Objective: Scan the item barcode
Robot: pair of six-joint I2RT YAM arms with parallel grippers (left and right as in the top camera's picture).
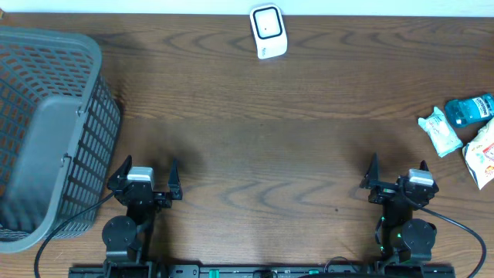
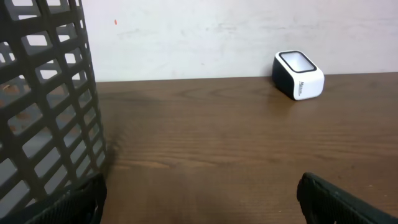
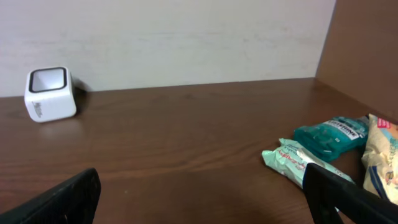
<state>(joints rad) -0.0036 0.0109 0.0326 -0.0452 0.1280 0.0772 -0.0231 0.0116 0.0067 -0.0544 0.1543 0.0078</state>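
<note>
Packets (image 1: 441,131), well right of the scanner (image 1: 268,32); left end effector (image 1: 148,171) and right end effector (image 1: 398,168) held wide, empty; barcode may be hidden if one is crumpled.

**Colours and Patterns on the Tabletop**

Dark brown with wavy wood grain: table (image 1: 255,139). Grey, open square lattice: basket (image 1: 46,131). White with black-rimmed face: scanner (image 1: 268,31). Teal packet (image 1: 471,110) with white lettering; mint packet (image 1: 440,131), pale; cream packet (image 1: 482,154) with orange-red print. Off-white: wall (image 2: 199,37).
</note>
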